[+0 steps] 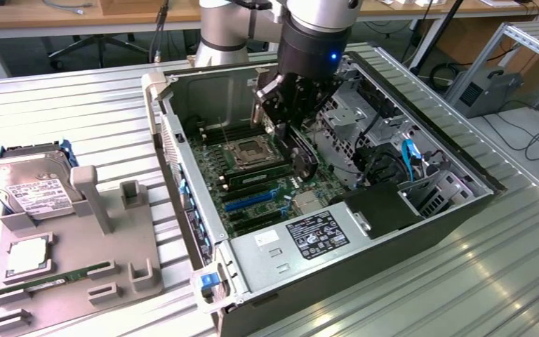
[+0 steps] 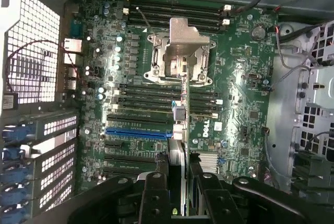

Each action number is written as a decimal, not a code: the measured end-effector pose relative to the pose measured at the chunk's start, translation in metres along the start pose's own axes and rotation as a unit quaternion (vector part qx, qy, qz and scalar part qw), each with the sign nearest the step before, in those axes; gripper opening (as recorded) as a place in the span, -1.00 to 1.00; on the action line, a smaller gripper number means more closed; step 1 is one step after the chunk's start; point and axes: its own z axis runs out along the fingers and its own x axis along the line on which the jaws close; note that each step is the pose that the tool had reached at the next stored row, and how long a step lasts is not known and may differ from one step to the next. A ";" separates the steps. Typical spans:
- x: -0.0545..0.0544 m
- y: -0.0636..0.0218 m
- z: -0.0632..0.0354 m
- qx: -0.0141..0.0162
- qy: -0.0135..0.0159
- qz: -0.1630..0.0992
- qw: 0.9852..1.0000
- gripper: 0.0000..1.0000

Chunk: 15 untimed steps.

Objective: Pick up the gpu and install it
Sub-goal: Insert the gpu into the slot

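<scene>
A: Where is the gpu [image 1: 303, 156] at this moment?

B: It is in the pincer [image 1: 286, 126]. The two black fingers [image 2: 155, 185] are closed on it from both sides, at a middle width. The card stands on its edge between them.

A: And where is the pincer itself?

B: Inside the open computer case [image 1: 457, 203], which lies on its side on the metal counter [image 1: 82, 105]. The arm comes down from above, and the card hangs over the motherboard [image 1: 241, 184], beside the CPU socket [image 1: 250, 150].

A: What does the wrist view give?

B: There the gpu [image 2: 178, 135] is a thin strip seen edge-on, running from the pincer [image 2: 178, 171] towards the CPU socket [image 2: 180, 57]. It passes the end of the blue slot [image 2: 138, 132]. Whether its lower edge touches the board, I cannot tell.

A: Is something else on the counter?

B: Yes, at the exterior view's left, well apart from the case. There is a hard drive [image 1: 26, 186] with a white label, and a grey holder [image 1: 82, 260] with a green RAM stick [image 1: 45, 282] in it.
</scene>
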 end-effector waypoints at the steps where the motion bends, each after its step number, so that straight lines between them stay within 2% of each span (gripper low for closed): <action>1: 0.000 0.0000 0.0000 -0.001 0.001 -0.022 1.000 -0.48; 3: 0.000 0.0000 0.0001 -0.001 0.001 -0.045 0.999 -0.48; 6: 0.000 0.0000 0.0002 -0.002 0.002 -0.081 0.997 -0.48; 8: 0.000 0.0000 0.0003 -0.003 0.003 -0.103 0.995 -0.48; 15: 0.000 0.0000 0.0003 -0.003 0.004 -0.117 0.993 -0.48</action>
